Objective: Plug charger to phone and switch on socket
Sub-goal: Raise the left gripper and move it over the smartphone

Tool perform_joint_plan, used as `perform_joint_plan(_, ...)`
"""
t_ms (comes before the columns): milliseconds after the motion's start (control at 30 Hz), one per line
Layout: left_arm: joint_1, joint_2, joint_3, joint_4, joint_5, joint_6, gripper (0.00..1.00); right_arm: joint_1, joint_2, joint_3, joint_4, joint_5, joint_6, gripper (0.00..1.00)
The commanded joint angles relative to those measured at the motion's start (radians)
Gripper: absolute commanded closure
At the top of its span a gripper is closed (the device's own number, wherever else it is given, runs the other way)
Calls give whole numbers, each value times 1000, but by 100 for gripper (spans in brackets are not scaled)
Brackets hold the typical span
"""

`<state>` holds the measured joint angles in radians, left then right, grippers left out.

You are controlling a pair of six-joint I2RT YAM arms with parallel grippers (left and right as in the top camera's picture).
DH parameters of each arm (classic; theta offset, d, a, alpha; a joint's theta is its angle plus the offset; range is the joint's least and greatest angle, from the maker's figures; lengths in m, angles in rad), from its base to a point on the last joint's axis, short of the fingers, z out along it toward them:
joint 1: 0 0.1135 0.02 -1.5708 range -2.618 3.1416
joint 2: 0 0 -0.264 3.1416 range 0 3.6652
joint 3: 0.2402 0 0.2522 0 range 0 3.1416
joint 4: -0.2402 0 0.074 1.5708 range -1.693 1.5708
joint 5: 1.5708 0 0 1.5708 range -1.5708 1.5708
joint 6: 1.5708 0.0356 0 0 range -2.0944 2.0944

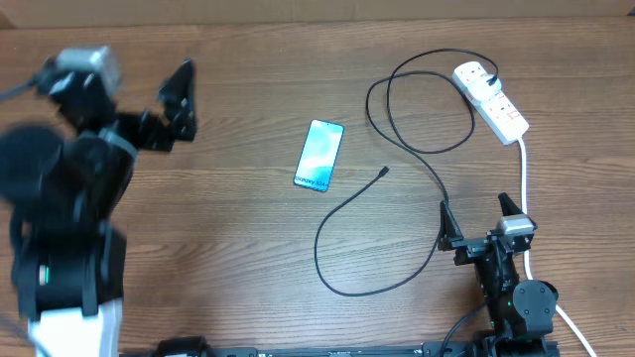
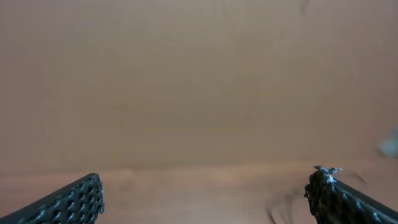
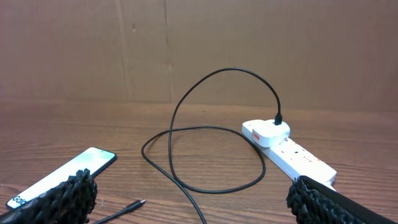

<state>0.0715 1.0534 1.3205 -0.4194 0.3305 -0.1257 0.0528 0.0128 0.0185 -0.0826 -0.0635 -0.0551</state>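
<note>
The phone [image 1: 319,154] lies flat on the wooden table with its light blue screen lit; it also shows at the lower left of the right wrist view [image 3: 62,175]. The charger [image 1: 429,149], a thin black cable, loops across the table. Its connector tip [image 1: 384,171] lies loose a little to the right of the phone, and its black plug [image 3: 277,119] sits in the white socket [image 1: 493,101]. My left gripper [image 1: 182,107] hovers open, far left of the phone, holding nothing. Below the socket, my right gripper [image 1: 474,210] stands open and holds nothing.
The socket's thick white cord [image 1: 524,188] runs down past my right arm toward the table's front edge. A cardboard wall [image 3: 199,43] stands behind the table. The left wrist view shows mostly the blurred cardboard wall.
</note>
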Motion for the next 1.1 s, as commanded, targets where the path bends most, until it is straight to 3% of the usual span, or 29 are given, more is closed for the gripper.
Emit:
perform_joint_plan(0,-6,96,42,9,246,44,0,-2,-10,-10,2,-1,6,0)
perform_joint_plan(167,-16,224,128,-29,243,-44,0,-2,-10,-10,2,-1,6,0)
perform_joint_plan(267,-61,325,259,-172,194,-33,0,-2,-10,-10,2,-1,6,0)
perform_joint_plan(500,-281,615,665,-634,-317,4,0,-2,-10,-10,2,-1,6,0)
perform_joint_plan(567,-327,678,728,-698,-377,-12,0,-2,-10,-10,2,-1,6,0)
perform_joint_plan(833,-431,828,757,-740,-370,-13,0,-2,-10,-10,2,-1,6,0)
perform_joint_plan(1067,-465,917,757,-753,-212,-14,0,-2,-10,-10,2,-1,6,0)
